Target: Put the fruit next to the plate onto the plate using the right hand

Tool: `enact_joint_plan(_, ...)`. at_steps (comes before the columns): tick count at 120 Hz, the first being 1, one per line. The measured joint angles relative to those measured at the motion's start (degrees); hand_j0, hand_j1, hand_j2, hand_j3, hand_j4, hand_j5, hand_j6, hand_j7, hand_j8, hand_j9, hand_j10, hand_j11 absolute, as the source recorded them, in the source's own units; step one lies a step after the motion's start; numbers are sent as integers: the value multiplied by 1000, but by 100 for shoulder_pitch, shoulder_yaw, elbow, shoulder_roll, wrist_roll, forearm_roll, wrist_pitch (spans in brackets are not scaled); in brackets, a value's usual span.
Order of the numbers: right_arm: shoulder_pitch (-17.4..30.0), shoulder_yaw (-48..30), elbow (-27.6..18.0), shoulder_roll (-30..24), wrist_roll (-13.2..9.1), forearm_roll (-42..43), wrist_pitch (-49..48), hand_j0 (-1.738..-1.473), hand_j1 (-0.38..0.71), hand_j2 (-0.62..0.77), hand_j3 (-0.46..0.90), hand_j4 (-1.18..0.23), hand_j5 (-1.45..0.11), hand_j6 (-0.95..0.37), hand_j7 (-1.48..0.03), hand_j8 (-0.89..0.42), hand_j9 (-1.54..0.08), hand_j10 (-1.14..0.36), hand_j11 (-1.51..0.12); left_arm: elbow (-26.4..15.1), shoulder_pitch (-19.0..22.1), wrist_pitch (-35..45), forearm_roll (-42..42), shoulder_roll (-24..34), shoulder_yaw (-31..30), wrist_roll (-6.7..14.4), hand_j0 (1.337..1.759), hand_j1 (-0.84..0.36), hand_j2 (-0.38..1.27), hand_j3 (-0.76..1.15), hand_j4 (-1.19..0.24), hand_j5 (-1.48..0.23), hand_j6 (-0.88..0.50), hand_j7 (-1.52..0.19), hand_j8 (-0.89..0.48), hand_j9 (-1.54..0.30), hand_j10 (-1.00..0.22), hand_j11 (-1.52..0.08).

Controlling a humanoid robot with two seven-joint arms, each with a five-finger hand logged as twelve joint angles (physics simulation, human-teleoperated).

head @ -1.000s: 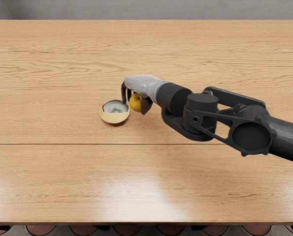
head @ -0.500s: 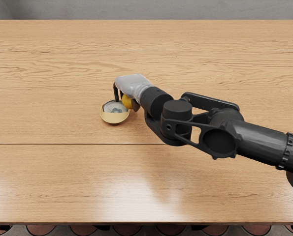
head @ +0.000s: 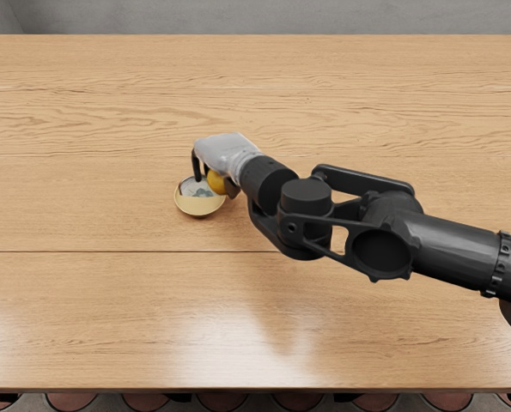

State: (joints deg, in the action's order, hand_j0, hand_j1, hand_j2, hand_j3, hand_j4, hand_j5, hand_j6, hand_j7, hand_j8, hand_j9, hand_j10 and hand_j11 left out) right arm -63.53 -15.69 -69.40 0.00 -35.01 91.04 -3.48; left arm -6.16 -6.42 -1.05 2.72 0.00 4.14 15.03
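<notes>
even, bright, soft light; the render is sharp throughout, with no blur. a pale glare sheen lies on the near surface (head: 238, 335). a faint shadow sits under the right arm (head: 392, 245).

My right hand (head: 222, 154) grips the small round yellow fruit (head: 215, 181), mostly in view between my fingers, over the right edge of the small round gold-rimmed plate (head: 185, 205). The plate lies flat, grey-blue centre. Can't tell if they touch.

The right hand (head: 221, 155) covers only part of the fruit (head: 215, 182) and the plate's (head: 186, 205) right rim. Its arm is cut off at the right edge
</notes>
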Motion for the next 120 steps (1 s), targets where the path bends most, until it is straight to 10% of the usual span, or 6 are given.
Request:
enact_joint_plan(60, -14, 69, 141, 0, 1, -55, 362, -1654, 216, 161, 0, -637, -823, -563, -824, -483, -834, -627, -835, 0, 0, 0, 0, 0, 0, 0, 1658, 330, 3, 0, -16, -21, -17, -21, -17, -21, -16, -21)
enact_joint_plan(120, -19, 224, 697, 0, 1044, -189, 528, -1655, 224, 164, 0, -620, -798, -567, -801, -486, -804, -617, -803, 1, 0, 0, 0, 0, 0, 0, 1658, 330, 3, 0, -16, -21, -17, -21, -17, -21, -16, -21)
